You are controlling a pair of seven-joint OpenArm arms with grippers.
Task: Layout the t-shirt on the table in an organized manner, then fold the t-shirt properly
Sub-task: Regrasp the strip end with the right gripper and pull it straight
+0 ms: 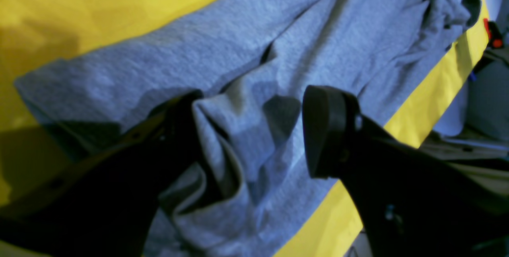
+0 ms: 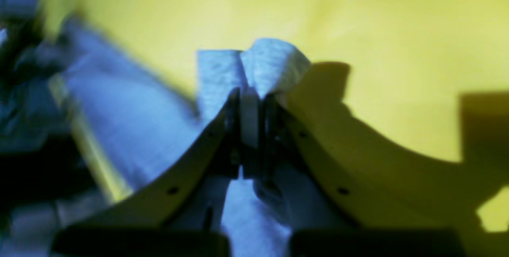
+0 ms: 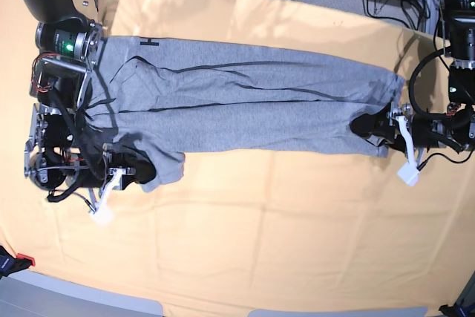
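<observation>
The grey t-shirt [image 3: 237,102] lies stretched lengthwise across the yellow table [image 3: 260,243]. The right gripper [image 2: 250,102] pinches a fold of its cloth, while the left gripper [image 1: 250,129] gapes wide over the opposite end.

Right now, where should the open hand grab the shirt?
Best on the raised fold of the shirt that stands between the left gripper's open fingers, coming down at a slant from above. That ridge sticks up off the table, so there is cloth to pinch. The right gripper already pinches its end.
</observation>
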